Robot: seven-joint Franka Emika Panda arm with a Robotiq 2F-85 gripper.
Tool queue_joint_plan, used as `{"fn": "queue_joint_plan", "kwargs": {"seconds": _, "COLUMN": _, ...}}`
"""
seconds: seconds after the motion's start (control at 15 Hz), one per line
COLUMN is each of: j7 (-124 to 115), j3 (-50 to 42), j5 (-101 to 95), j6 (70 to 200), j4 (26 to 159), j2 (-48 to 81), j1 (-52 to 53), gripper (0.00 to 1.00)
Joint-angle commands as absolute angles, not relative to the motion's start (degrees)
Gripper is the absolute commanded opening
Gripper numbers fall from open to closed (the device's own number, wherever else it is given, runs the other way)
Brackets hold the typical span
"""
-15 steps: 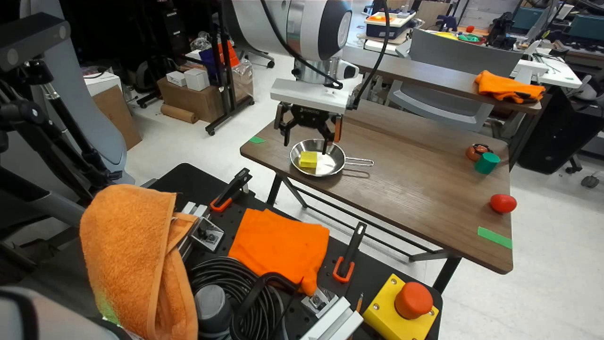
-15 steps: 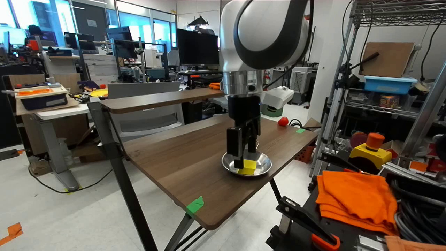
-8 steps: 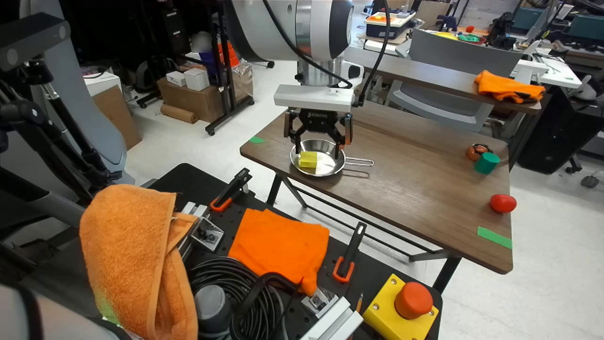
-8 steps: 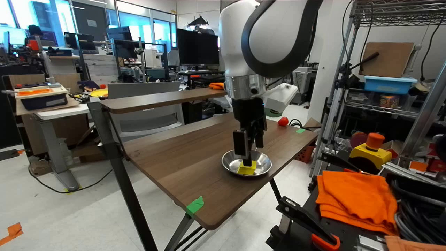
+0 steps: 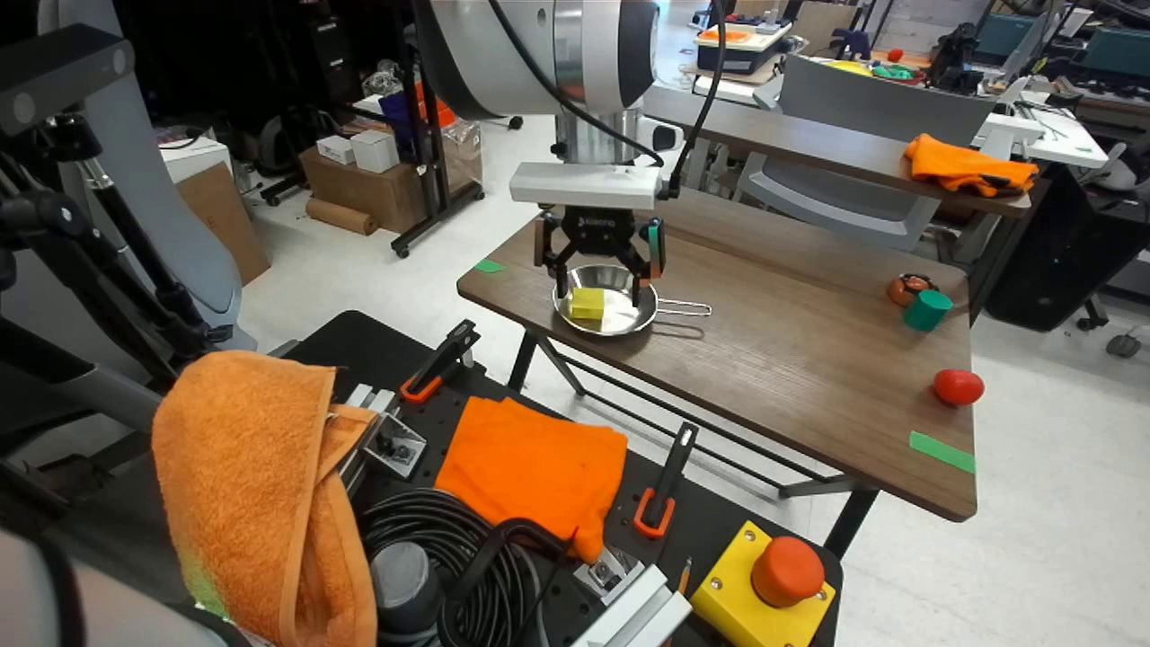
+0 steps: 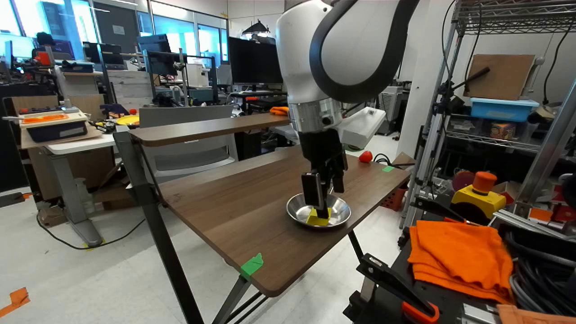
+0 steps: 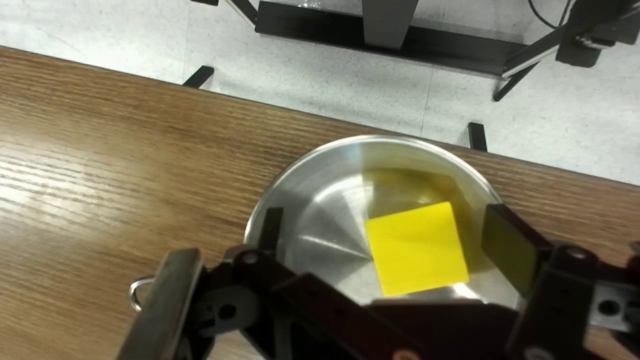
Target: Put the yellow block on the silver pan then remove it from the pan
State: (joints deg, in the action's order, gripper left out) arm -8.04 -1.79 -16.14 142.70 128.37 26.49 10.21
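The yellow block (image 5: 588,304) rests inside the silver pan (image 5: 626,316), off to one side of its floor, as both exterior views show. My gripper (image 5: 598,296) reaches down over the pan, jaws wide apart. In the wrist view the yellow block (image 7: 417,249) lies between the spread fingers, turned slightly and touching neither, closer to the right-hand finger (image 7: 507,250). Bare metal of the silver pan (image 7: 315,207) shows toward the left-hand finger. One finger partly covers the yellow block (image 6: 317,219) in an exterior view.
The pan's wire handle (image 5: 687,309) points along the brown table (image 5: 791,359), whose edge runs close to the pan. Farther along are a red round object (image 5: 959,387), a green cylinder (image 5: 928,310) and an orange item (image 5: 903,289). A raised shelf (image 5: 809,135) spans the back.
Over the last second my gripper has shifted across the pan, bringing the block between its fingers; lately it moved only slightly. Block and pan stay where they were.
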Motion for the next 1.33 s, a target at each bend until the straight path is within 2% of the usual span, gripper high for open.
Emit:
{"fn": "queue_joint_plan", "kwargs": {"seconds": 0.0, "j7": -7.4, "j3": -0.6, "j5": -14.5, "j6": 140.9, "j4": 127.1, "j2": 27.9, "j1": 9.6, "gripper": 1.00}}
{"fn": "queue_joint_plan", "kwargs": {"seconds": 1.27, "j7": -5.7, "j3": -0.1, "j5": -13.0, "j6": 146.3, "j4": 127.2, "j2": 27.8, "j1": 9.1, "gripper": 1.00}}
